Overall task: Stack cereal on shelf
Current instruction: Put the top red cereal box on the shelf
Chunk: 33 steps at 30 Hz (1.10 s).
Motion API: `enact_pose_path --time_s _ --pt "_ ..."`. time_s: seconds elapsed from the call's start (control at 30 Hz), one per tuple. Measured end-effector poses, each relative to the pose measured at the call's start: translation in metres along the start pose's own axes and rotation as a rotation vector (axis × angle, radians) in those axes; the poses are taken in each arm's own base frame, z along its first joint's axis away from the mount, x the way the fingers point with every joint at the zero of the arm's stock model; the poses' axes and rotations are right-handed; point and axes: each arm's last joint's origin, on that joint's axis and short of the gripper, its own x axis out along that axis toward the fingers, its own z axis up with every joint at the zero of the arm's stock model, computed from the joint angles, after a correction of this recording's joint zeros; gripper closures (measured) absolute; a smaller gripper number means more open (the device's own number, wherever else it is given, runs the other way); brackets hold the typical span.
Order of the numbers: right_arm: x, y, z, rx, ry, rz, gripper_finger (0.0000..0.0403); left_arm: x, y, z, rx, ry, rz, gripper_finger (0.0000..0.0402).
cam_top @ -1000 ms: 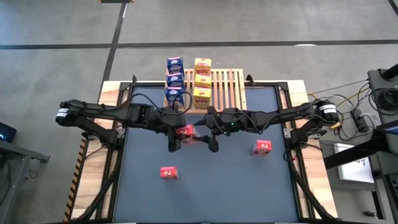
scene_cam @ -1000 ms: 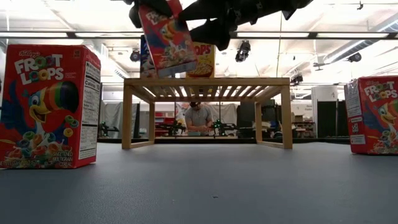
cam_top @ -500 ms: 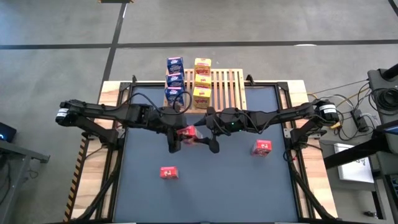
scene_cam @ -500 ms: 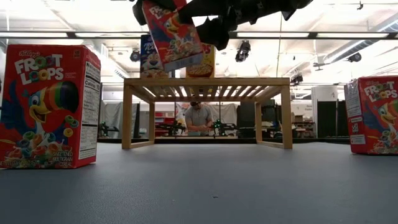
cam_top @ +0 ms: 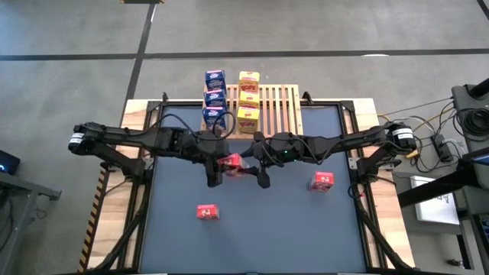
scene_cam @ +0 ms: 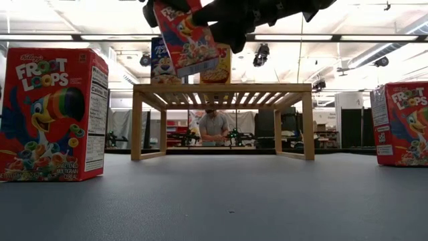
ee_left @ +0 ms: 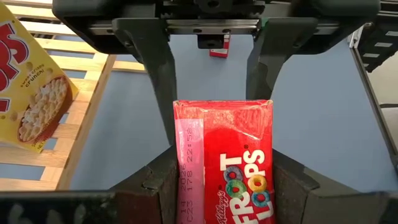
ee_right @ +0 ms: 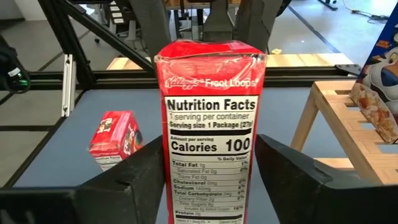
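A small red cereal box [cam_top: 229, 162] hangs in the air above the middle of the table, between my two grippers. My left gripper [cam_top: 218, 163] is shut on it from the table's left. My right gripper [cam_top: 255, 163] comes from the right and its fingers close on the same box. The wooden slatted shelf [cam_top: 279, 107] stands at the far middle. Three blue boxes [cam_top: 215, 98] and three yellow boxes [cam_top: 247, 99] stand on the shelf's left part. Two more red boxes stand on the table, one near the front [cam_top: 207, 211] and one at the right [cam_top: 322, 181]. My left gripper pinches the red box between its two fingers [ee_left: 163, 180] at the box's upper end [scene_cam: 175, 8], slanting down from the table's left. The box is lifted clear and hangs tilted below the fingers. My right gripper has one finger [ee_right: 148, 163] against each broad face of the box, beside the nutrition side panel [ee_right: 211, 124], coming level from the table's right. Its fingers [ee_left: 163, 93] flank the box's other end.
In the low view the two standing red boxes show at the left [scene_cam: 53, 114] and right [scene_cam: 401, 124], with the shelf [scene_cam: 224, 90] between them. Bare blue-grey mat [cam_top: 260, 221] lies in front. A person [scene_cam: 214, 127] is in the room beyond the table.
My left gripper has gone up a little with the red box, which hangs slightly higher and a touch more tilted than a second ago. Both arms have otherwise stayed in place over the table's middle.
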Motion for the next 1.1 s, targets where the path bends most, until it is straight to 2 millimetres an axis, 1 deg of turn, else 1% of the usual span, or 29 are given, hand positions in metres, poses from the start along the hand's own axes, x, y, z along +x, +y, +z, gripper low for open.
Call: enact_pose_path --time_s 0.17,0.27,0.43,0.63,0.73,0.9,1.0,1.1 --pt "0.0 0.0 0.0 -0.002 0.0 0.001 0.0206 0.0 0.0 0.0 -0.004 0.0 -0.003 0.0244" --pt "0.0 0.0 0.0 -0.003 0.0 0.002 0.0217 0.0 -0.001 0.0 -0.005 0.0 -0.004 0.0236" --pt "0.0 0.0 0.0 -0.012 0.0 0.0 0.0229 0.0 -0.001 0.0 0.0 -0.001 -0.005 0.0197" --pt "0.0 0.0 -0.001 -0.017 0.007 -0.003 0.0231 -0.003 0.0 0.0 0.001 -0.001 -0.006 0.0144" --pt "-0.001 0.0 -0.001 -0.022 0.02 -0.003 0.0232 -0.013 0.001 -0.001 0.001 -0.003 -0.002 0.0126" --pt "-0.006 0.001 0.002 -0.039 0.017 -0.003 0.023 -0.042 0.006 -0.002 -0.005 -0.06 0.067 0.0115" --pt "-0.014 0.002 0.008 -0.066 0.006 -0.001 0.023 -0.057 0.008 -0.001 -0.012 -0.109 0.09 0.0114" --pt "-0.025 0.003 0.015 -0.087 -0.002 0.006 0.0233 -0.061 0.009 -0.006 -0.014 -0.13 0.107 0.0114"
